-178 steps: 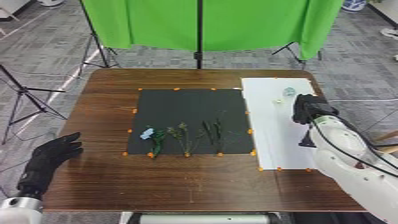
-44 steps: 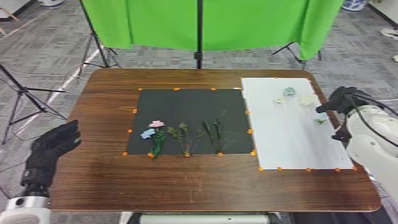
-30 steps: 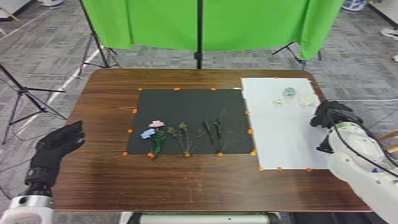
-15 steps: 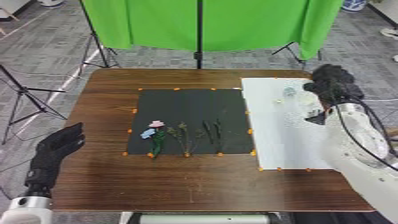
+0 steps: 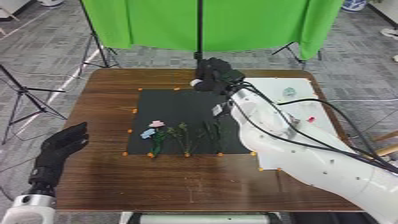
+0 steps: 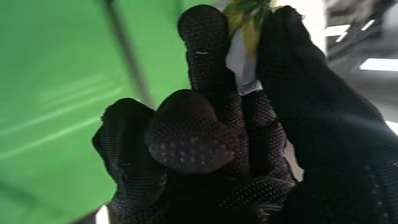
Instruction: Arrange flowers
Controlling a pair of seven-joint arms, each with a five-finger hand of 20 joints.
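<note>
Over the far right part of the black mat [image 5: 173, 102] is my right hand [image 5: 218, 75], pinching a white flower [image 5: 195, 83] at its fingertips. The right wrist view has the right hand [image 6: 324, 110] with finger and thumb closed on the white flower [image 6: 240, 62], whose base looks yellow-green. On the mat's near left part lie a pink flower [image 5: 157, 123] and, just below it, a blue flower [image 5: 147, 134], by a green leafy stem [image 5: 157, 142]. Thin green sprigs [image 5: 186, 137] lie to their right. My left hand [image 5: 60, 146] is held open at the table's left edge.
A pale teal flower [image 5: 290, 92] lies on the white sheet [image 5: 275, 82] at right. My right arm crosses the sheet and the mat's right edge, with loose black cables along it. Orange markers line the mat, and a green backdrop [image 5: 266, 30] hangs behind the table.
From the white sheet's right side, my right hand has swung left to the mat's far edge, now with the white flower at its fingertips. The left hand has barely moved.
</note>
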